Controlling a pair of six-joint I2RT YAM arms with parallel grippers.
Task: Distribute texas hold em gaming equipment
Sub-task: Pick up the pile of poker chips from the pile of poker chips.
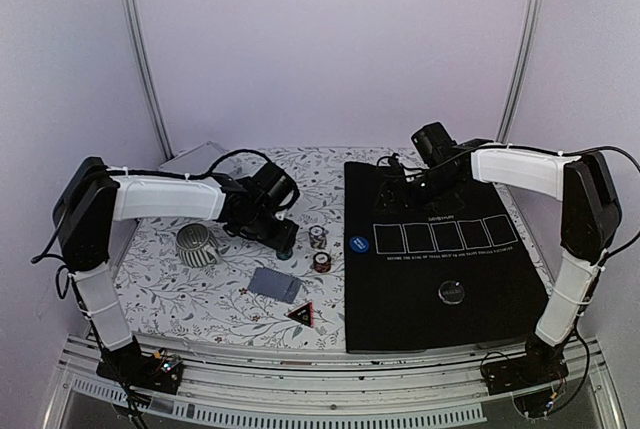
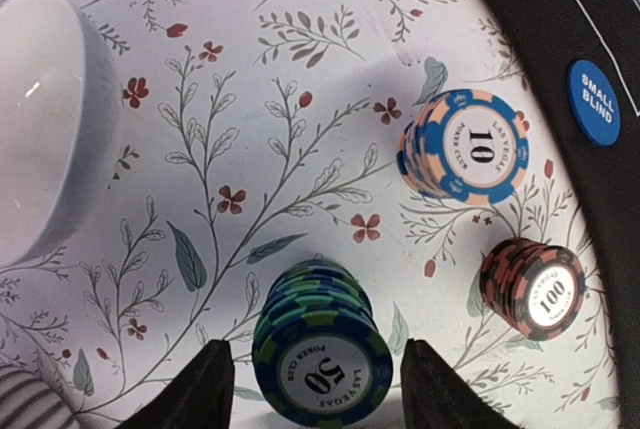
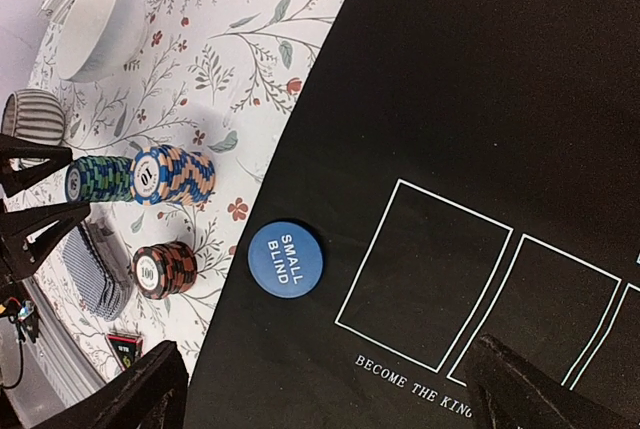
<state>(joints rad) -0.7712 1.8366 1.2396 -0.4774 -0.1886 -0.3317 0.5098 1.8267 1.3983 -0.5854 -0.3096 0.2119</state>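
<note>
A green-and-blue stack of poker chips (image 2: pixel 322 354) marked 50 stands on the floral cloth between the fingers of my left gripper (image 2: pixel 318 394). The jaws are open, with a narrow gap on each side of the stack. An orange-and-blue stack (image 2: pixel 465 144) marked 10 and a red-and-black stack (image 2: pixel 533 287) marked 100 stand just beyond it. The blue "small blind" button (image 3: pixel 285 257) lies on the left edge of the black mat (image 1: pixel 440 329). My right gripper (image 3: pixel 330 399) hangs open above the mat, holding nothing. Grey-blue cards (image 1: pixel 273 284) lie on the cloth. A dark disc (image 1: pixel 453 292) rests on the mat.
A white bowl (image 2: pixel 45 119) and a striped mug (image 1: pixel 196 244) stand left of the chips. A silver case (image 1: pixel 190 159) lies at the back left. A small red-and-black triangle (image 1: pixel 301 314) lies near the front edge of the cloth. White card outlines (image 1: pixel 440 237) cross the mat.
</note>
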